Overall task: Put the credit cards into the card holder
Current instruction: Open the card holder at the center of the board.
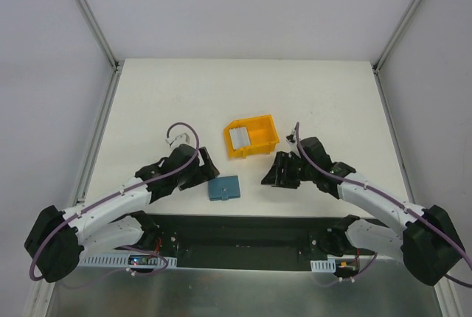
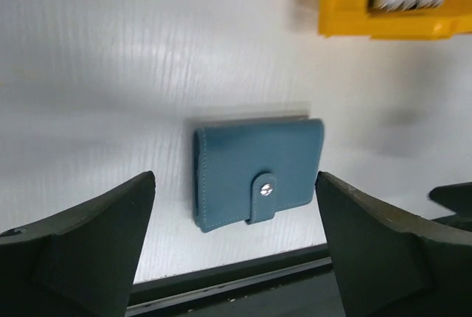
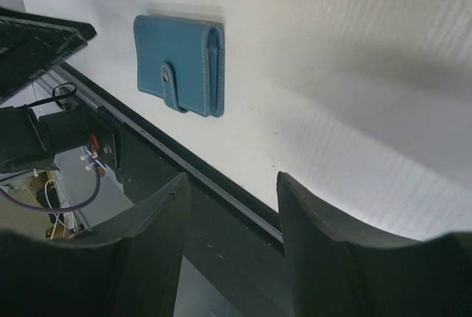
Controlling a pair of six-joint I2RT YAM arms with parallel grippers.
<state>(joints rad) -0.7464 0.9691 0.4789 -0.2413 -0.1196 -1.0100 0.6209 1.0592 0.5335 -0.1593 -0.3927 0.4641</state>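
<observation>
Overhead view: you see bright, even light on the table (image 1: 184,96), with faint shadows. Left wrist view: the wallet (image 2: 243,173) and the yellow bin (image 2: 346,22) at 1 o'clock look slightly smeared. Right wrist view: glare toward 12 o'clock, a broad soft shadow at 3 o'clock.

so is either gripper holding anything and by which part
Nothing is held. The left gripper and right gripper are both open; the card holder lies untouched.
</observation>
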